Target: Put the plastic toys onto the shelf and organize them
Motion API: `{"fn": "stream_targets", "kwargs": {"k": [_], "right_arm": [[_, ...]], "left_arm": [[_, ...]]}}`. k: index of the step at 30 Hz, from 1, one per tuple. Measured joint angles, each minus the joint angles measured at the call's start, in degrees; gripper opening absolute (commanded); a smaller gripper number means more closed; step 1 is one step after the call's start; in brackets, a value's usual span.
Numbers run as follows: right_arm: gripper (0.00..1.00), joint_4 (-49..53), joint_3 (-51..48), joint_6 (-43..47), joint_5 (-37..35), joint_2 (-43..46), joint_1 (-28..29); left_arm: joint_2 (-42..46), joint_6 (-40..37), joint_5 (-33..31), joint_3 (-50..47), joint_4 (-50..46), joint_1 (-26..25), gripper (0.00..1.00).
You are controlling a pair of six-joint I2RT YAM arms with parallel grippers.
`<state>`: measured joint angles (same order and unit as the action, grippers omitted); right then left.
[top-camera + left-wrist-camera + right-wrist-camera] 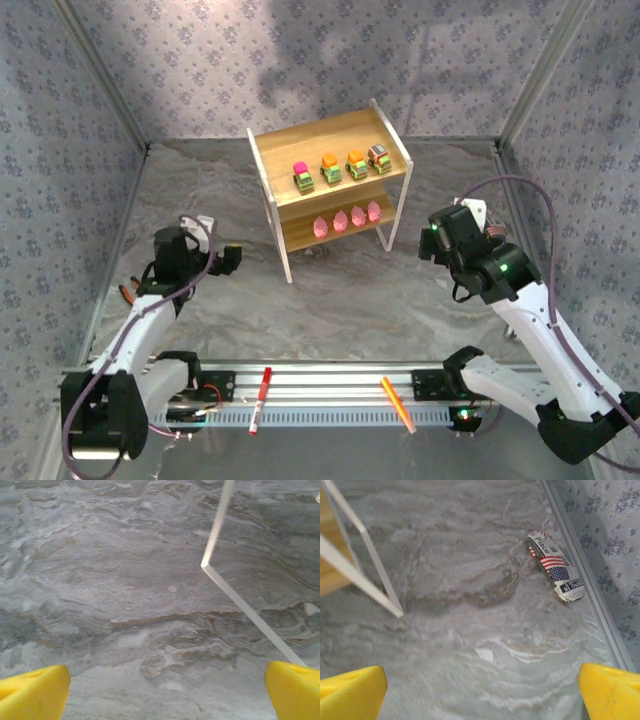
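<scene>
The shelf (300, 142) stands at the back middle of the table, light wood boards in a white frame. Several little green-yellow trucks (330, 168) stand in a row on its top board. Several pink teardrop figures (340, 221) line the lower board. My left gripper (226, 258) hovers left of the shelf, open, with bare table between its yellow fingertips (35, 692); a white shelf leg (217, 535) shows ahead of it. My right gripper (442, 226) hangs right of the shelf, also open and holding nothing (482, 692), with the shelf's frame (370, 560) at its upper left.
A red marker (260, 400) and an orange marker (397, 403) lie on the rail at the near edge. Orange-handled pliers (130, 290) sit by the left wall. A flag-printed packet (556, 566) lies by the right wall. Patterned walls close in three sides.
</scene>
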<state>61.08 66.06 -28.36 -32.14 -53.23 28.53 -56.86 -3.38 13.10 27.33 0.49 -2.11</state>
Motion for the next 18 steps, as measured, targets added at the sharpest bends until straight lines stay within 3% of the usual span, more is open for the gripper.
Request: {"fn": "stream_targets", "kwargs": {"k": [4,18], "right_arm": [[1.0,-3.43,-4.5,1.68,0.61,0.55,-6.29],[1.0,-23.69,-17.86,10.49,3.91,1.86,-15.08]], "left_arm": [[-4.79,1.16,-0.13,0.17,2.93,3.98,1.0],[-11.45,2.58,0.42,0.09,13.94,4.0,1.0]]}}
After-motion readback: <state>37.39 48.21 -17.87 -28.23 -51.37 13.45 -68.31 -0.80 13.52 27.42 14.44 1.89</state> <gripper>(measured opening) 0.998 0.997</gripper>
